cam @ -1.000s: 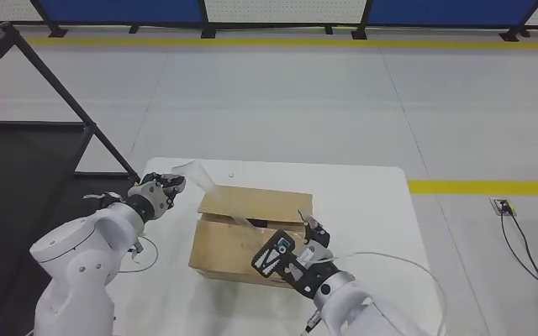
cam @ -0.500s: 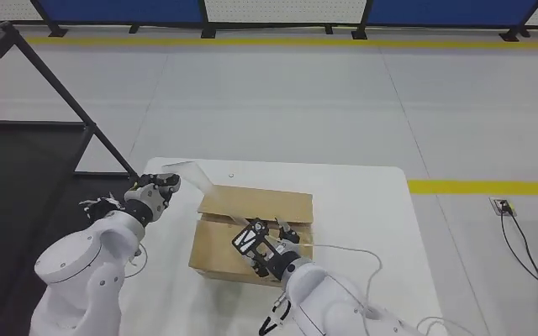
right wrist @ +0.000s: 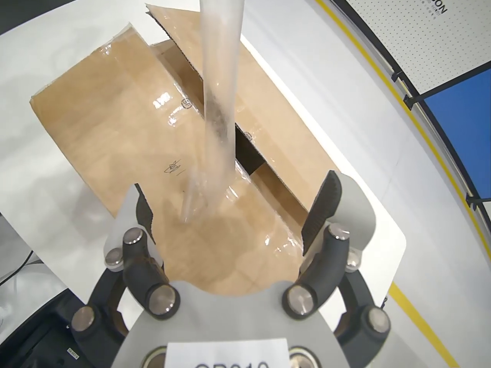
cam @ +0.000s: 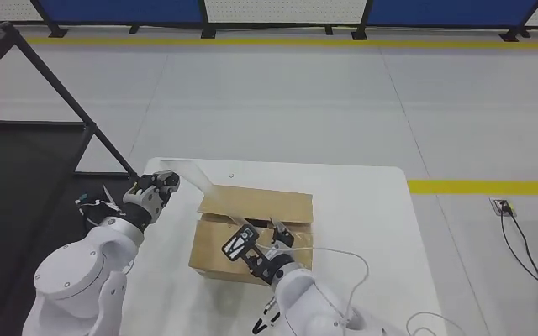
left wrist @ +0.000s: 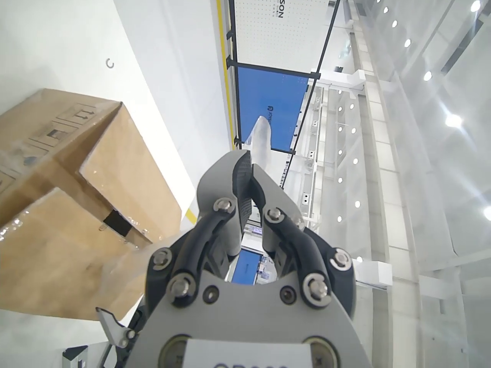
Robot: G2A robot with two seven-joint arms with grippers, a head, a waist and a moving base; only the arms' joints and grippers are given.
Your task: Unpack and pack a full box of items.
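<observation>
- My left gripper (left wrist: 251, 170) is closed tight on the free end of a strip of clear tape (left wrist: 261, 135), held up beside the table's (cam: 361, 210) far-left corner.
- The tape stretches taut from those fingers down to the top of the cardboard box (cam: 252, 231), which sits in the middle of the white table.
- Its far end is still stuck to the box top, near the seam between the two top flaps.
- My right gripper (right wrist: 234, 193) hangs just above the near end of the box top, fingers spread wide and holding nothing.
- The flaps lie nearly flat, with a narrow dark slot open along the seam; I cannot see what is inside.
- My judgement: I am at the very start, with the seal mostly peeled but not fully off.
- What remains, as I judge it: free the tape, fold the flaps back, lift out every item, then put them all back in and close the box.
</observation>
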